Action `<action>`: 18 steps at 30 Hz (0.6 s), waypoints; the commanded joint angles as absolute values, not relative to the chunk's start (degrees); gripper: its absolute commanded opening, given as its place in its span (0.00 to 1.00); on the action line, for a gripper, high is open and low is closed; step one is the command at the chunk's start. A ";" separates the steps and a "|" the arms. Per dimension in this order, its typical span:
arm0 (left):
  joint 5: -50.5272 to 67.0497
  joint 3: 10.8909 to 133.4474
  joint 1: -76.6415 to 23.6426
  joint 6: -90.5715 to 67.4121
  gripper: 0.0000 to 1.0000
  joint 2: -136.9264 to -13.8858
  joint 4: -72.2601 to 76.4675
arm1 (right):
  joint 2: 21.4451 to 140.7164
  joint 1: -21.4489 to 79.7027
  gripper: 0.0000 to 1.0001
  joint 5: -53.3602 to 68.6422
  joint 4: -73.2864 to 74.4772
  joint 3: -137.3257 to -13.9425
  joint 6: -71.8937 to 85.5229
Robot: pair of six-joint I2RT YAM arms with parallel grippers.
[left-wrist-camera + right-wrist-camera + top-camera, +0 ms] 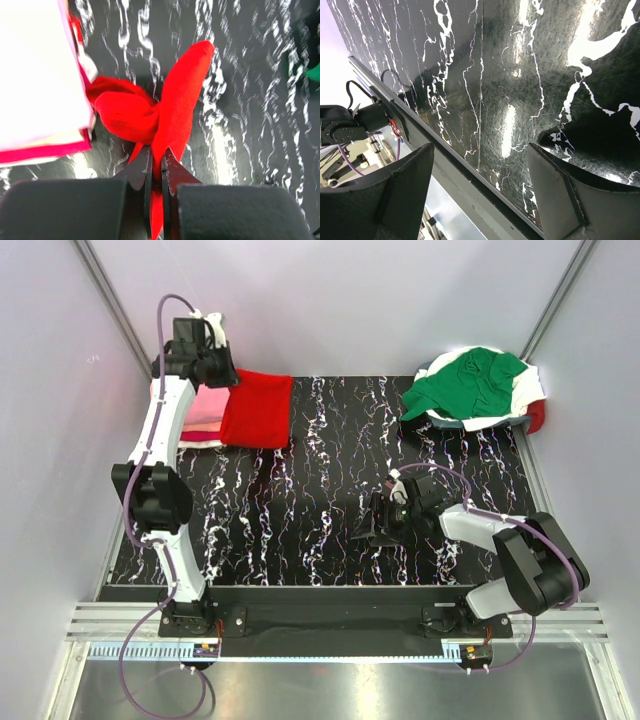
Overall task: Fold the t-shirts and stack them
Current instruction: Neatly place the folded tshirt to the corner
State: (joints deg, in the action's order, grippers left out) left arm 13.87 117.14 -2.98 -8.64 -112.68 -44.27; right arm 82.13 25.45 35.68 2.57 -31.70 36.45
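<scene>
The right claw (378, 523) hangs low over the black marbled worktop (300, 490). Its fingers (385, 195) are spread wide with nothing between them, only bare surface below. Well beyond it and off to its right, a green t-shirt (468, 380) lies crumpled on top of a heap. White cloth (532, 388) and a bit of dark red cloth (538, 418) show at the heap's edges, and all of it sits in a dark-rimmed container (470, 423). At the far left, the left claw (156, 172) is pinched tight on a fold of the bright red t-shirt (175, 105) — the cloth rises in a ridge just ahead of its tips and bunches to one side. Beside this claw, touching the red cloth, lies a flat folded stack (35, 75) — pale pink on top, a deeper pink edge beneath.
</scene>
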 commanded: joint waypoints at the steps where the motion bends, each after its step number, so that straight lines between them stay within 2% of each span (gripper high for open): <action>1: 15.38 125.76 -1.32 -6.86 0.00 -111.53 -43.15 | 82.53 25.31 0.81 36.74 0.53 -33.57 36.30; 10: 17.40 134.90 2.63 -7.29 0.00 -112.67 -43.33 | 82.97 25.31 0.81 36.91 0.53 -33.66 36.21; 18: 21.71 138.34 6.24 -9.58 0.00 -115.05 -42.54 | 84.02 25.31 0.81 37.53 -1.41 -34.10 36.21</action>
